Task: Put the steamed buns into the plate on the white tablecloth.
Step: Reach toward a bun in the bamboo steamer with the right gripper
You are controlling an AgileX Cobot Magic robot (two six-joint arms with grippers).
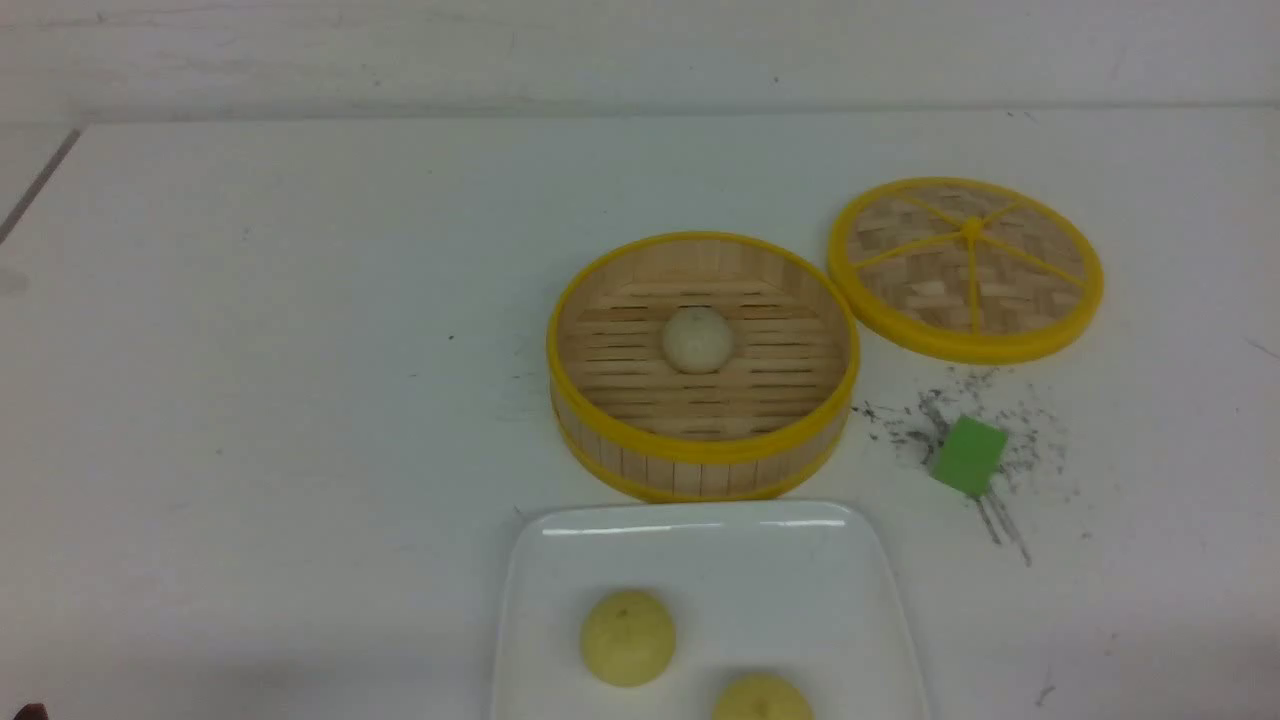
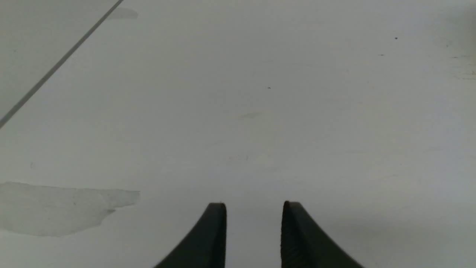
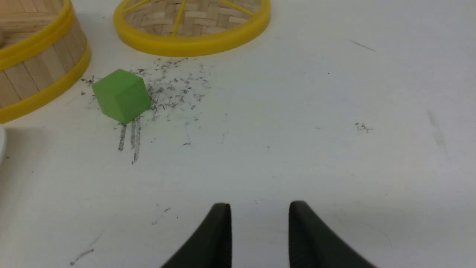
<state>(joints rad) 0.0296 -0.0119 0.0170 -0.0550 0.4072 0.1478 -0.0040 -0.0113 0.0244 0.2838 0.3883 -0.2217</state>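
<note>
Ajar and empty — left jaws, right jaws.

A small green cube [image 3: 122, 95] sits on the plain white tablecloth [image 3: 334, 130], at the edge of a patch of dark speckled marks [image 3: 174, 87]. Just beside the cube stands the round yellow-rimmed bamboo steamer [image 3: 37, 70], and the woven yellow-rimmed lid [image 3: 193, 46] lies near. Well apart from the cube, the right gripper [image 3: 260, 208] has its black jaws parted over bare cloth.

Green cube [image 1: 968, 456], white plate [image 1: 760, 570], yellow-rimmed steamer [image 1: 700, 452]
</note>
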